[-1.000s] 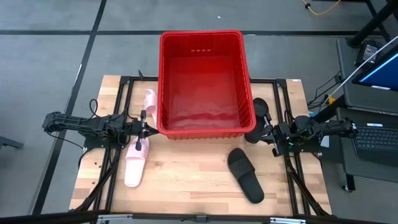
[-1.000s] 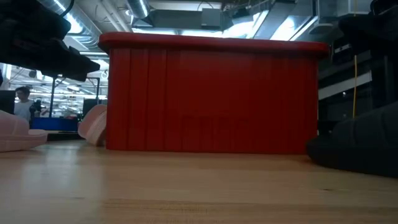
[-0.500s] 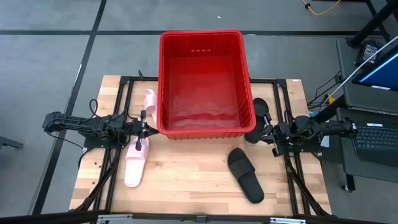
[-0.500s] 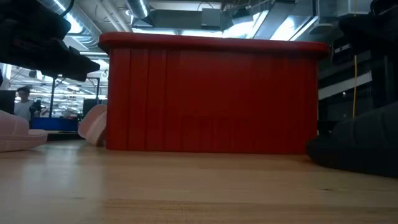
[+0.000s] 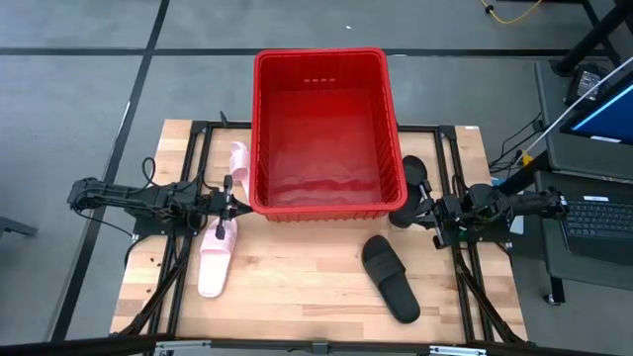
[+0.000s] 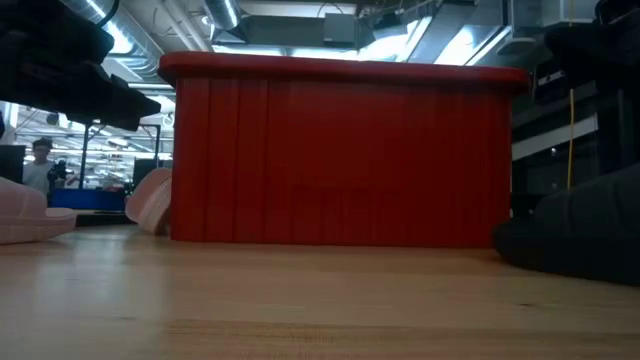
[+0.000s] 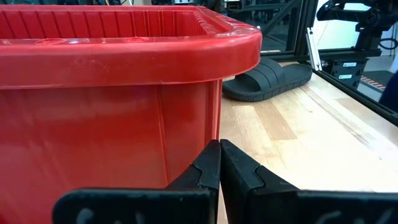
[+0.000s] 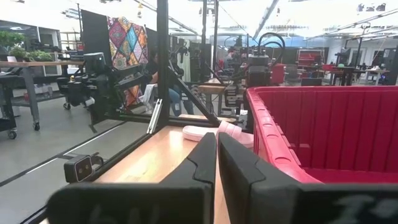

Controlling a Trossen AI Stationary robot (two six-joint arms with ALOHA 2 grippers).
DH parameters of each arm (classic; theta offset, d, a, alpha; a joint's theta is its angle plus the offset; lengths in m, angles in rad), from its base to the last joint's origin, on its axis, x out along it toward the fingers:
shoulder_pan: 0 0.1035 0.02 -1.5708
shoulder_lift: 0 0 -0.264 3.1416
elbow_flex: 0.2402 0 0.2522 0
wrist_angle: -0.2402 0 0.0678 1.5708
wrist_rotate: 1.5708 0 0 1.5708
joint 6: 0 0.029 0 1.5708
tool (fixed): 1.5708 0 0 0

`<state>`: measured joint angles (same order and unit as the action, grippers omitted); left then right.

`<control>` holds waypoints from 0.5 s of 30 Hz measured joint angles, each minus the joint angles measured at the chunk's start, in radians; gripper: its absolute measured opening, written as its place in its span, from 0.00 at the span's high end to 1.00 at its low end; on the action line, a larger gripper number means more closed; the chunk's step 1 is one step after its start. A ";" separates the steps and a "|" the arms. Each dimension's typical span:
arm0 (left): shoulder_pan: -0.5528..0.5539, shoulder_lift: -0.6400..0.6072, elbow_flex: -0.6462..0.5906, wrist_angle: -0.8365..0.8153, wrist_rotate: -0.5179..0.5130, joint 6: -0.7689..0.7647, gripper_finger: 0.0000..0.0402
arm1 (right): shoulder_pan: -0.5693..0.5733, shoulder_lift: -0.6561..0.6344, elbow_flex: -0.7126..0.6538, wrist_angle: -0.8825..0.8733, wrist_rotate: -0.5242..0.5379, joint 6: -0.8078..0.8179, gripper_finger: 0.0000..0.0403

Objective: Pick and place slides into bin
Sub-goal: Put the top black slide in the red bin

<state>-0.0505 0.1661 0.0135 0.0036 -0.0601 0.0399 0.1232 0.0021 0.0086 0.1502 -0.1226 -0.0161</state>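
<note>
The red bin [image 5: 321, 129] stands at the table's far middle. One pink slide [image 5: 217, 259] lies flat near the left side. A second pink slide [image 5: 238, 158] rests on its edge against the bin's left wall. One black slide [image 5: 389, 278] lies sole down at the near right. Another black slide [image 5: 412, 174] sits beside the bin's right wall. My left gripper [image 5: 243, 206] is shut, level, just off the bin's near left corner. My right gripper [image 5: 400, 214] is shut, level, by the near right corner. Neither holds anything.
Black frame rails [image 5: 188, 267] run along both table sides under the arms. Bare wood [image 5: 297, 287] lies between the near pink slide and the near black slide. In the right wrist view, a camera box [image 8: 78, 167] sits low beside the table.
</note>
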 joint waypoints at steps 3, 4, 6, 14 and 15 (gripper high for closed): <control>0.000 0.000 0.000 0.000 0.000 0.000 1.00 | -0.006 0.002 0.000 -0.010 0.040 -0.026 0.95; 0.000 0.000 0.000 0.000 0.000 0.000 1.00 | -0.007 0.002 0.000 -0.016 0.073 -0.026 0.95; 0.000 0.000 0.000 0.000 0.000 0.000 1.00 | -0.007 0.002 0.000 -0.030 0.158 -0.010 0.95; 0.000 0.000 0.000 0.000 0.000 0.010 1.00 | -0.007 0.001 0.002 -0.044 0.324 0.144 0.95; 0.000 0.000 0.000 0.000 -0.002 0.037 1.00 | -0.007 0.001 0.002 -0.044 0.324 0.144 0.95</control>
<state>-0.0503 0.1661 0.0137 0.0034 -0.0618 0.0773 0.1162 0.0032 0.0105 0.1061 0.2010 0.1276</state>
